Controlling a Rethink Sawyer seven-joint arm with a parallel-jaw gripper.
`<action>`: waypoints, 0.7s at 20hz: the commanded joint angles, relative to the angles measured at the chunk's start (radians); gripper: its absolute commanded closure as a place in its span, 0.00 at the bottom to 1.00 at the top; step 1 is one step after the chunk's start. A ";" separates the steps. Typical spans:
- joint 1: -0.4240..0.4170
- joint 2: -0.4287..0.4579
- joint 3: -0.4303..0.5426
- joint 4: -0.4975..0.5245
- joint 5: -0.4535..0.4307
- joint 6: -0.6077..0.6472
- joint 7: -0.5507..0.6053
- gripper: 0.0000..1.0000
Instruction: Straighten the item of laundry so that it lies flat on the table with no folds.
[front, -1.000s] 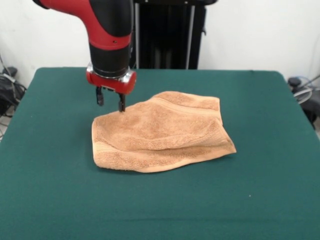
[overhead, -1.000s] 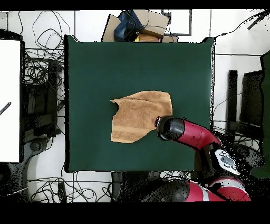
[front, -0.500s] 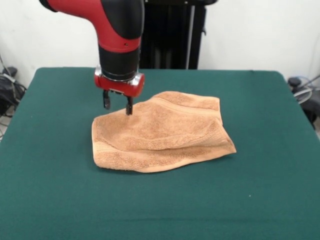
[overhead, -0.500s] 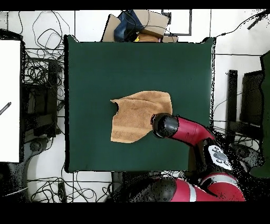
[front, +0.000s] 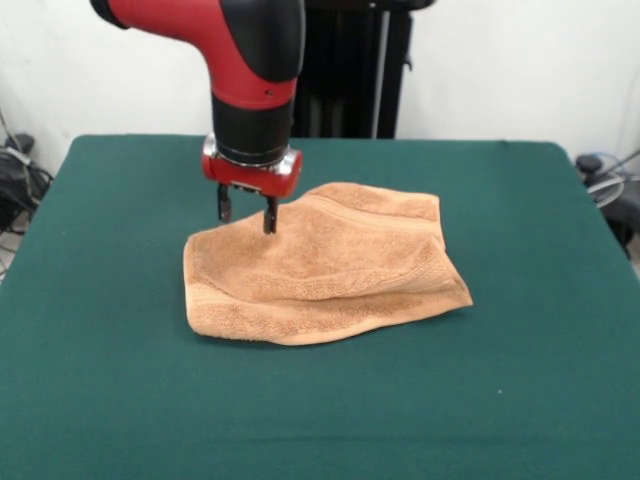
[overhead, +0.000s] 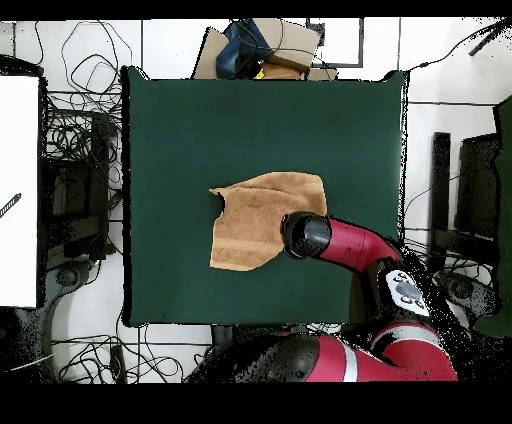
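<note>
The item of laundry (front: 320, 265) is a light orange-tan towel lying crumpled and folded over itself near the middle of the green table (front: 110, 390). A thick fold runs along its front edge and a woven band shows near the back. My gripper (front: 246, 215) hangs open just above the towel's back left part, with nothing between its fingers. In the overhead view the towel (overhead: 255, 225) lies left of the red arm, which hides the gripper and the towel's lower right corner.
The table's cloth (overhead: 200, 120) stretches wide on all sides of the towel. Cables, boxes (overhead: 262, 45) and equipment lie on the floor around the table, beyond its edges.
My gripper has moved sideways along the towel's back edge, a little further over the towel. The towel has not shifted.
</note>
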 joint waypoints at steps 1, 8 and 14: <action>0.015 0.060 0.085 -0.069 0.041 0.050 0.112 0.00; 0.017 0.101 0.073 -0.094 0.034 0.036 0.116 0.00; 0.019 0.134 0.051 -0.112 0.020 0.039 0.112 0.00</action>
